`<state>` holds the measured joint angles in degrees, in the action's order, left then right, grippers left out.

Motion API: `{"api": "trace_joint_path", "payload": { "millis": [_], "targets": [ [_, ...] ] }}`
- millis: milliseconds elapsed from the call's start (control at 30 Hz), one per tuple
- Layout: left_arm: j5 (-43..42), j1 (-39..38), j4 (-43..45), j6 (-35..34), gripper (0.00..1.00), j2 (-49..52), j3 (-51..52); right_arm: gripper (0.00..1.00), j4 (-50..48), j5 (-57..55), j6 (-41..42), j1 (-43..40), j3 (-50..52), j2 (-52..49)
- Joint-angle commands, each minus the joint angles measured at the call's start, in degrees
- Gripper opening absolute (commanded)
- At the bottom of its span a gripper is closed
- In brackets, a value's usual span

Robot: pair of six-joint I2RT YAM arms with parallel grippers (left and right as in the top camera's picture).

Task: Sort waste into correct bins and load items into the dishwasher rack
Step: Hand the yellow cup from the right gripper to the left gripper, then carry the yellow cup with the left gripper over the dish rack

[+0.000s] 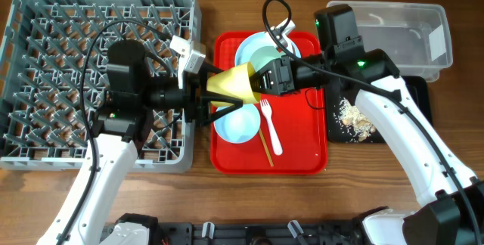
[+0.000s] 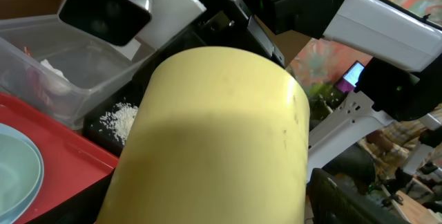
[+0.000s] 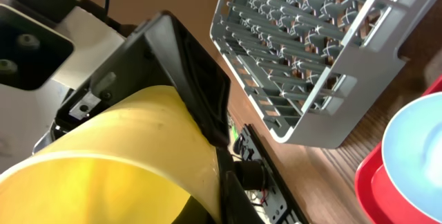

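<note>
The yellow cup (image 1: 236, 85) hangs on its side above the red tray's left edge, between both arms. My left gripper (image 1: 225, 91) is shut on its narrow end from the left; the cup fills the left wrist view (image 2: 221, 134). My right gripper (image 1: 261, 81) is shut on its rim from the right (image 3: 117, 162). The grey dishwasher rack (image 1: 45, 18) lies at the left and holds nothing. The round plate (image 1: 246, 48) carries a mint bowl (image 1: 266, 54). A second bowl (image 1: 238, 125), the white fork (image 1: 270, 128) and chopsticks (image 1: 266, 147) lie on the tray.
The red serving tray (image 1: 302, 150) sits in the middle. The clear tub (image 1: 401, 26) stands at the back right, with white and red scraps in it (image 2: 48, 68). The black tray (image 1: 333, 135) beside it holds rice crumbs (image 1: 355, 120). Cables loop over the rack and plate.
</note>
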<state>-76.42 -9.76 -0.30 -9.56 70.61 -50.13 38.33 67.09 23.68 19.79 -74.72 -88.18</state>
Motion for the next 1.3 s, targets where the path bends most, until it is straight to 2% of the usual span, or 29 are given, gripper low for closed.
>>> {"api": "trace_joint_path", "payload": {
  "millis": [0,167,433,833,1267],
  "targets": [
    [-3.8,-0.2,3.1,-0.4,0.81,0.2,-1.1,0.04,0.5,-1.6,0.9,0.2,0.2,-0.9],
    [-4.7,-0.2,7.5,-5.5,0.74,0.2,-1.1,0.04,0.5,-0.6,0.8,0.2,0.3,-0.9],
    [-4.8,-0.3,7.7,-6.2,0.78,0.2,-1.1,0.04,-6.2,4.3,4.3,0.2,0.3,-0.9],
    [-4.8,-0.3,19.0,-16.6,0.74,0.2,-1.1,0.04,-7.3,4.3,5.5,0.2,0.3,-0.9],
    [-4.8,-0.3,19.2,-16.8,0.62,0.2,-1.1,0.04,-7.3,4.3,5.4,0.2,0.3,-0.9]
  ]
}}
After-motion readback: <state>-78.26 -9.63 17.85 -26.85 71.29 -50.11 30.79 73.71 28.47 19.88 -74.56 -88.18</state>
